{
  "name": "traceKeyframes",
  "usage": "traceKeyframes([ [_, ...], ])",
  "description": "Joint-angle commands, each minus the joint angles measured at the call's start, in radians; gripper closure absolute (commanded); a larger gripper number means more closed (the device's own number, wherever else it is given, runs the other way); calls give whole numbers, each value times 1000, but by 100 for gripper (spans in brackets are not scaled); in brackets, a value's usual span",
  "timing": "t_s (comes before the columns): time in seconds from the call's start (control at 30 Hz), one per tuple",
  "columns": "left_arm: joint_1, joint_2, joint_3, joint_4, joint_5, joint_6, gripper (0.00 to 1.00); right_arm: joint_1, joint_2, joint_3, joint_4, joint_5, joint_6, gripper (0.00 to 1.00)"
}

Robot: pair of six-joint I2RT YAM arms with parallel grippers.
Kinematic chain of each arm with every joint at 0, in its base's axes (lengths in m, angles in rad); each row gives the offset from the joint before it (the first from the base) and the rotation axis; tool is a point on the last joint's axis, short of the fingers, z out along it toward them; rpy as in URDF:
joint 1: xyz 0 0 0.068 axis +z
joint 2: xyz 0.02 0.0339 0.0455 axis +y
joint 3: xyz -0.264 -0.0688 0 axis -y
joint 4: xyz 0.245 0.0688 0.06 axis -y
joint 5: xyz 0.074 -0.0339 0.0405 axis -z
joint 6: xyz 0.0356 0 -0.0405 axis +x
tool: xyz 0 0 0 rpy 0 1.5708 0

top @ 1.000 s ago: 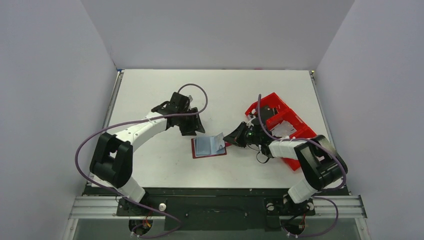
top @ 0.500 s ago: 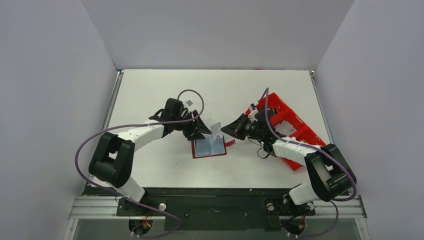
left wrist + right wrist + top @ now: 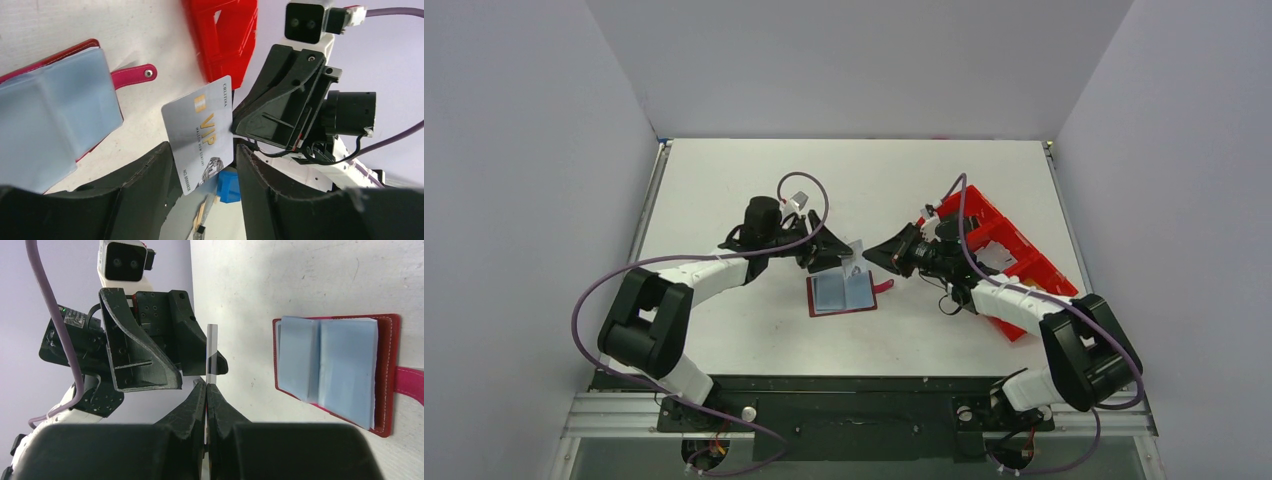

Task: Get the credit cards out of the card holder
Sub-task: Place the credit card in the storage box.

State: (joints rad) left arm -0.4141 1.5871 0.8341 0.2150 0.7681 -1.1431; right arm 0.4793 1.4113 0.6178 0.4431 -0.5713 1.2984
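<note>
A silver credit card (image 3: 200, 132) with gold VIP lettering hangs in the air above the table, pinched at one edge by my shut right gripper (image 3: 206, 385). Edge-on, the card (image 3: 212, 352) shows as a thin strip. My left gripper (image 3: 202, 150) is open, its two fingers flanking the card's lower end, with a gap showing on the right side. From above, the card (image 3: 854, 252) sits between the left gripper (image 3: 837, 256) and the right gripper (image 3: 871, 256). The dark-red card holder (image 3: 842, 295) lies open flat below them, showing light blue sleeves (image 3: 345, 365).
A bright red compartment tray (image 3: 999, 250) stands beneath the right arm, and it also shows as the red tray (image 3: 225, 35) beyond the card. The holder's pink strap (image 3: 132, 77) sticks out toward the tray. Grey walls enclose the white table (image 3: 724, 180).
My right gripper has lifted the card up out of the holder. My left gripper has swung right and now brackets the card.
</note>
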Motion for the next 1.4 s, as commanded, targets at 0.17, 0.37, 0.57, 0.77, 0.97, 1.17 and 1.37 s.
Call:
traceKeyframes([
  [0.17, 9, -46, -11, 152, 49, -59, 65, 18, -55, 37, 63, -7, 28, 100],
  [0.37, 9, -51, -18, 185, 56, -87, 83, 29, -53, 42, 61, -6, 21, 100],
  [0.57, 10, -65, -30, 232, 64, -126, 100, 33, -51, 36, 54, -2, 9, 100],
  [0.77, 11, -68, -36, 262, 74, -159, 100, 32, -53, 34, 64, -5, 10, 100],
  [0.97, 11, -67, -48, 303, 84, -191, 100, 39, -57, 36, 105, -21, 26, 81],
  [1.17, 14, -71, -62, 366, 92, -241, 100, 43, -62, 36, 124, -24, 33, 75],
  [1.37, 15, -80, -69, 365, 95, -234, 100, 42, -72, 33, 127, -20, 36, 99],
])
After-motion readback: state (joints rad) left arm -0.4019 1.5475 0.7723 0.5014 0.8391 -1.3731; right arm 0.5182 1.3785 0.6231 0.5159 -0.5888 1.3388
